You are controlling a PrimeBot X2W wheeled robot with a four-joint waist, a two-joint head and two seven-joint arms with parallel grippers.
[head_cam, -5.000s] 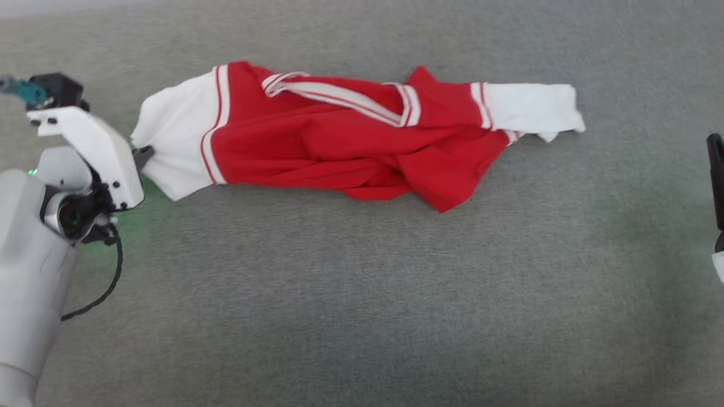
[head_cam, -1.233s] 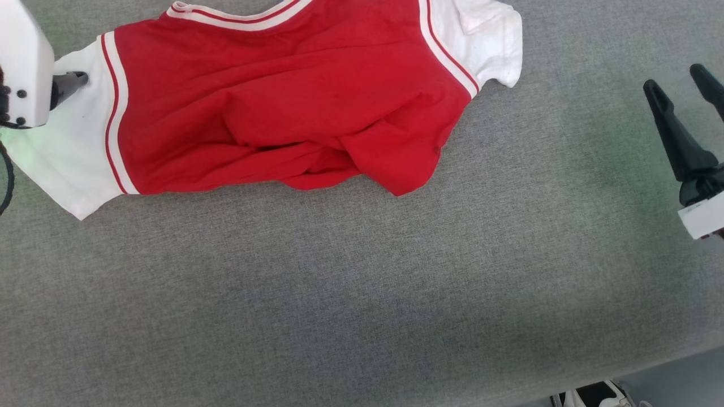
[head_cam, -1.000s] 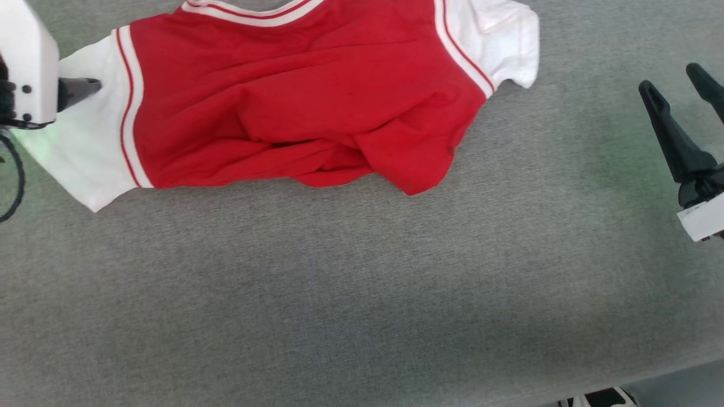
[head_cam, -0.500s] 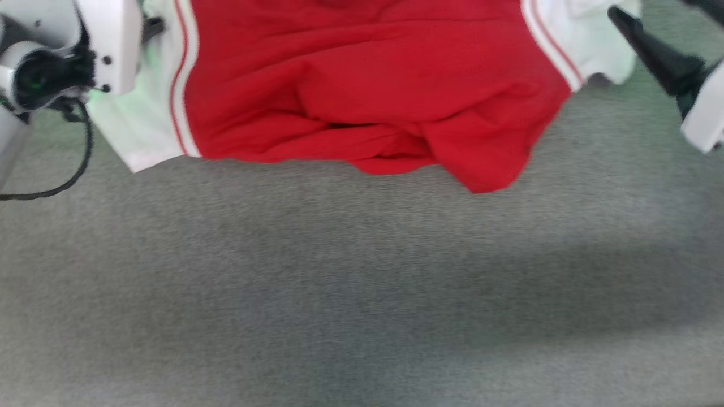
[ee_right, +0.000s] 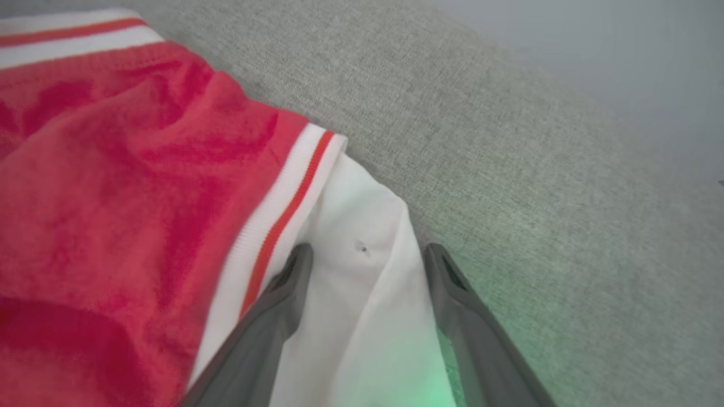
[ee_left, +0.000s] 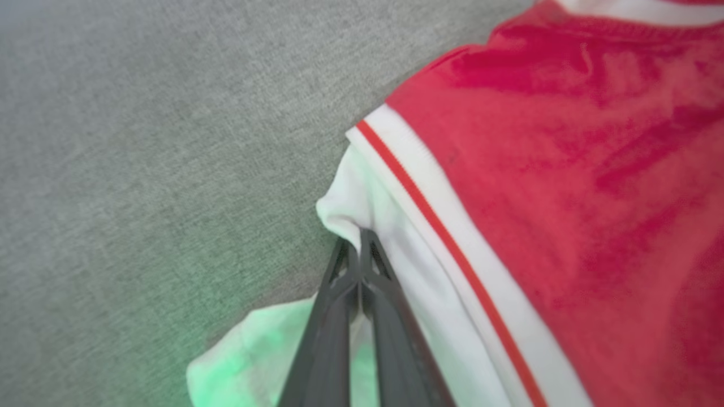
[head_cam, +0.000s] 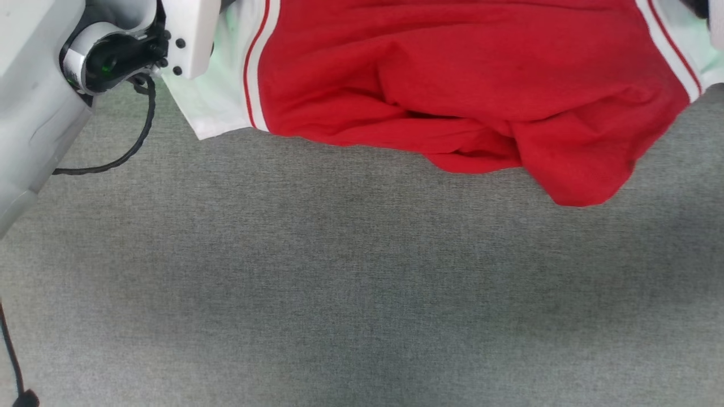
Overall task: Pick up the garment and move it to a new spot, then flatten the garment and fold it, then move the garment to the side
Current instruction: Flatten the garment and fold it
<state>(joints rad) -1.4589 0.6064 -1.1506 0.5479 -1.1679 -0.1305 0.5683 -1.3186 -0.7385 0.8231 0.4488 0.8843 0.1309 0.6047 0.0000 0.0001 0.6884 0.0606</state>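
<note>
Red garment [head_cam: 452,85] lies rumpled on grey table [head_cam: 339,294], at top of head view; left gripper [ee_left: 360,244] pinched shut on white sleeve [ee_left: 418,282] edge; right gripper [ee_right: 369,254] spread, straddling opposite sleeve [ee_right: 362,328], grasping nothing. Two-sleeve hold probably meant to spread cloth on lifting.

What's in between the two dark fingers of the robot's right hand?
A white sleeve of the garment lies there, seen in the right wrist view; the right gripper stands open, one finger on each side.

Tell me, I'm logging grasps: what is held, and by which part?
The left gripper pinches the red jersey by its white sleeve's edge; the right gripper, open, straddles the other sleeve, holding nothing.
</note>
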